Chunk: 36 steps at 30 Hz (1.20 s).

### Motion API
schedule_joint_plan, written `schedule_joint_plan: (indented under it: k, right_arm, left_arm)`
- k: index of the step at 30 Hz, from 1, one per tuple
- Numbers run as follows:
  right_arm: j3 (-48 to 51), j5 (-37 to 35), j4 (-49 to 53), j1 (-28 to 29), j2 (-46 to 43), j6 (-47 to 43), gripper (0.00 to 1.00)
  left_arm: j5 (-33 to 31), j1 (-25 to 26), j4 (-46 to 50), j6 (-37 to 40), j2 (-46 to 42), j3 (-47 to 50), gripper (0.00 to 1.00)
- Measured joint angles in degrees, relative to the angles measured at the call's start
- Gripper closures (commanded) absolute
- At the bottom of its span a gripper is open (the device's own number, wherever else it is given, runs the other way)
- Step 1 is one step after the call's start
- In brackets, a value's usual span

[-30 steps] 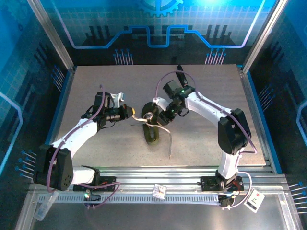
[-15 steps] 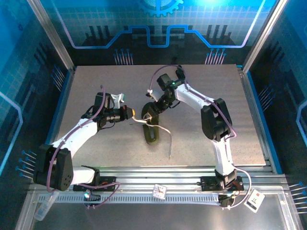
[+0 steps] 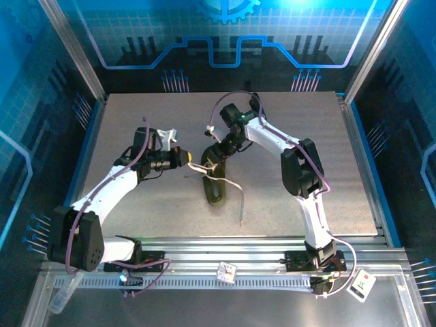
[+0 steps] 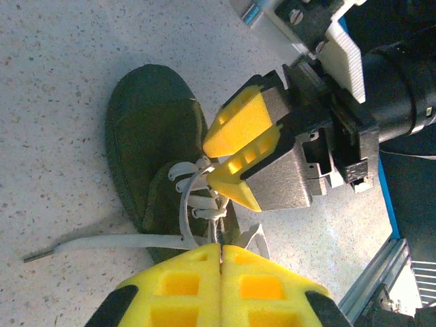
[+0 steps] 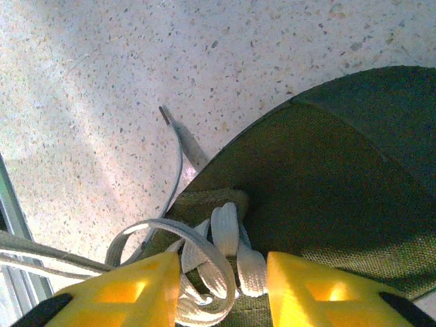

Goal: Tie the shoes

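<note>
A speckled grey table (image 3: 136, 129) carries everything. The two arms reach inward across it and meet over the middle. There the dark green shoe (image 3: 215, 189) lies flat, sole down, just in front of both tools, with its rounded toe pointing away from the arm bases.

The right gripper (image 5: 223, 266) hangs over the laced part of the shoe. Its yellow fingers (image 5: 136, 286) stand apart on either side of the crossed loops and are not clamped on them. The left gripper (image 4: 221, 253) sits just left of the shoe, with its pads pressed together on a strand.

The whitish laces (image 4: 194, 204) bunch at the eyelets. One loose end trails over the table to a dark tip (image 4: 30, 257).
</note>
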<state>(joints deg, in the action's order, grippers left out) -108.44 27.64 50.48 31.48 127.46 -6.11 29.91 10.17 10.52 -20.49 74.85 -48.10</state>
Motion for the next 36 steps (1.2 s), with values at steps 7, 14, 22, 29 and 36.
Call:
schedule_joint_plan:
  k: [7,14,22,29,36]
  right_arm:
    - [0.74,-0.11,0.39,0.0,0.15,-0.59,0.92]
    - [11.89,-1.31,-4.92,0.0,-6.43,-1.44,0.97]
    - [26.6,-2.12,-19.04,0.0,-19.54,-1.84,0.98]
    - [32.74,-2.84,-28.48,-0.04,-21.9,-2.51,0.98]
    - [33.27,-4.07,-32.57,-0.04,-21.9,-5.4,0.98]
  left_arm:
    - [-0.02,-0.02,1.68,1.46,0.76,-1.57,1.0]
    - [0.04,-0.02,3.37,2.67,2.01,-4.72,1.0]
    - [0.59,-0.02,4.46,2.71,3.5,-6.67,1.0]
    - [0.72,-0.02,5.35,3.54,5.09,-8.11,1.0]
    - [1.73,-0.72,5.81,7.52,8.76,-8.79,0.93]
